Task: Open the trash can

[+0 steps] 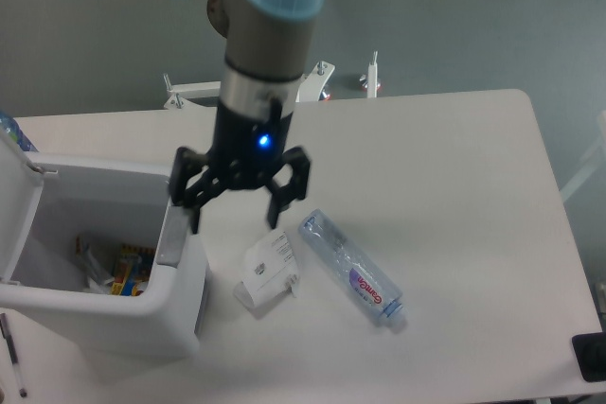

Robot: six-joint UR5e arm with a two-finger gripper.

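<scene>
The bin (104, 281) sits at about 8 o'clock on the white desk (454, 196), hard against the left edge of the view. Its lid (17, 201) stands swung up at the far left, so the inside is open to the camera. Down in it lies some rubbish (109, 267), a crumple of pale and yellow-red wrappers; what each piece is cannot be told. The grey button tab (171, 238) shows on the bin's right rim, at its 3 o'clock side.

The gripper (234, 217) hangs from the arm (270, 35) near the centre of the view, just above and to the right of that rim. Its two black fingers (281, 198) are spread wide and hold nothing. The left one is just to the right of the tab; whether it touches it cannot be told, as the picture is a little blurred there. A blue light glows on the wrist.

Just below the gripper, at about 6 o'clock from it, a small white carton (267, 272) lies on the desk, beside the bin but apart from it. At 4 o'clock from the gripper lies a clear plastic bottle (352, 269) on its side, its cap end pointing toward 4 o'clock, near the carton without touching it. A dark flat thing (590, 357) pokes in at the lower right corner of the desk.
</scene>
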